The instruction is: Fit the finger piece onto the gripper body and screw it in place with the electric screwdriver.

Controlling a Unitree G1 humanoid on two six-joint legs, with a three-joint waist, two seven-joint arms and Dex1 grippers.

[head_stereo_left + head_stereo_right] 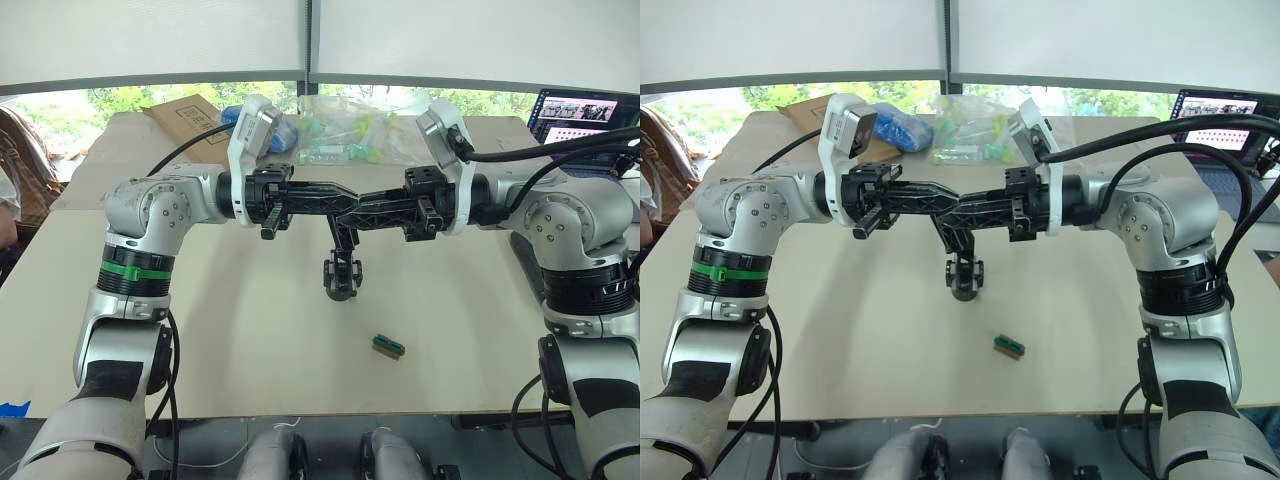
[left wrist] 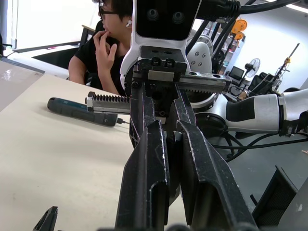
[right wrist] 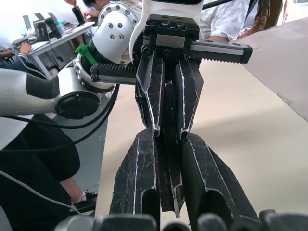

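Note:
My left gripper [image 1: 348,200] and right gripper [image 1: 358,213] meet tip to tip above the middle of the table. Both are shut on the top of the gripper body [image 1: 340,268], a small black mechanism that hangs below them with its round base down, clear of the tabletop. In the right wrist view a thin black part [image 3: 169,183] sits between my right fingers [image 3: 139,178]. The finger piece cannot be told apart from the black parts where the tips meet. The electric screwdriver [image 2: 82,109], dark and pen-shaped, lies on the table beyond my right arm.
A small green-and-brown block [image 1: 388,346] lies near the table's front edge. At the back are a clear plastic bag [image 1: 345,130], a cardboard box [image 1: 185,115] and a laptop [image 1: 585,110]. A seated person [image 2: 103,53] is beside the table on my right.

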